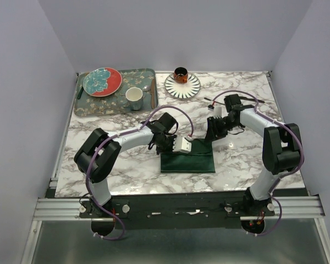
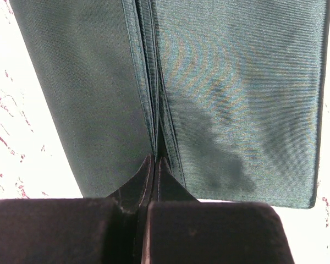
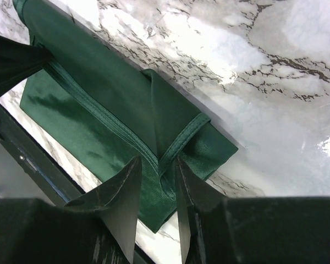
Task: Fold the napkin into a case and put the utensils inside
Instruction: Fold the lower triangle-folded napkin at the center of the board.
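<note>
The dark green napkin point(image 1: 188, 160) lies folded into a long flat rectangle at the table's front centre. A hemmed flap edge runs along its length and stands up a little point(image 3: 154, 110). My left gripper point(image 2: 155, 160) is shut at one end of that hem, pinching the napkin point(image 2: 236, 110); the right wrist view shows it at top left point(image 3: 19, 60). At the other end my right gripper point(image 3: 157, 159) stands open, its tips on either side of the hem corner with gaps showing. From above, the left gripper point(image 1: 179, 149) and right gripper point(image 1: 210, 136) are at opposite ends of the napkin's far edge. The utensils are visible.
A patterned tray point(image 1: 93, 104) at the back left holds a red and teal plate point(image 1: 102, 81), a white cup point(image 1: 134, 98) and a silver spoon point(image 1: 147, 88). A striped plate point(image 1: 188, 88) with a small dark cup point(image 1: 180, 73) stands at the back centre.
</note>
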Robot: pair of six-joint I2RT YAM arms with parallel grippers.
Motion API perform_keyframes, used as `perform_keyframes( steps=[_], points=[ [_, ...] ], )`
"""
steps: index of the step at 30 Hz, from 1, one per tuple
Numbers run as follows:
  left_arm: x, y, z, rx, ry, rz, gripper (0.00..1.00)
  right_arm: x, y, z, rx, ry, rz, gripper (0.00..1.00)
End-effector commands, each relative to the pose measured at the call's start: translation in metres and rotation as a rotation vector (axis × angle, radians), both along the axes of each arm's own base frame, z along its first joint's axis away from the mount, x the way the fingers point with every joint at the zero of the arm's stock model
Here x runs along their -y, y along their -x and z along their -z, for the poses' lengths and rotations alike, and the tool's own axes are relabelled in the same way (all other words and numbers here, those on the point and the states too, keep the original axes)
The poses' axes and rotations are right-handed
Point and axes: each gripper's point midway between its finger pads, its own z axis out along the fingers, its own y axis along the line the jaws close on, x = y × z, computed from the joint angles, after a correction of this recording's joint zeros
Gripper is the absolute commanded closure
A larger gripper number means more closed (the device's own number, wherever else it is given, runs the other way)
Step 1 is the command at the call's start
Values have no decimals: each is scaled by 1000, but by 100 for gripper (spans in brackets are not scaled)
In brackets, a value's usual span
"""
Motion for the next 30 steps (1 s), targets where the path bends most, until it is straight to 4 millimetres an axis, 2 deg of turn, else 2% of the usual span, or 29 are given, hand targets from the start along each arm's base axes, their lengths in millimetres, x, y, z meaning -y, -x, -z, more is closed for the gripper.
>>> perform_keyframes(
  steps=[1, 6, 7, 8, 11, 16, 24, 27, 30],
  points=[
    [1, 3, -8, 19, 5, -5, 100, 4, 1, 4, -60, 32, 29, 62],
    [2, 3, -10, 16, 8, -14, 100, 8, 3, 6, -76, 56, 30, 63],
    [2, 4, -10, 16, 6, -13, 100, 7, 4, 5, -76, 50, 26, 68],
    [2, 3, -11, 17, 6, -15, 100, 6, 4, 4, -73, 42, 23, 83],
    [1, 4, -10, 13, -2, -22, 100, 4, 7, -1, -74, 26, 5, 99],
    [0, 6, -9, -8, -11, -51, 100, 16, 13, 0, -57, 90, -56, 99],
    [-1, 14, -7, -43, -29, -106, 100, 30, 26, 37, -152, 176, -95, 99],
    [-2, 18, -6, -65, -30, -132, 100, 33, 25, 42, -157, 198, -92, 99],
    [-4, 21, -12, -89, -9, -181, 88, 36, 25, 47, -162, 221, -94, 99]
  ],
)
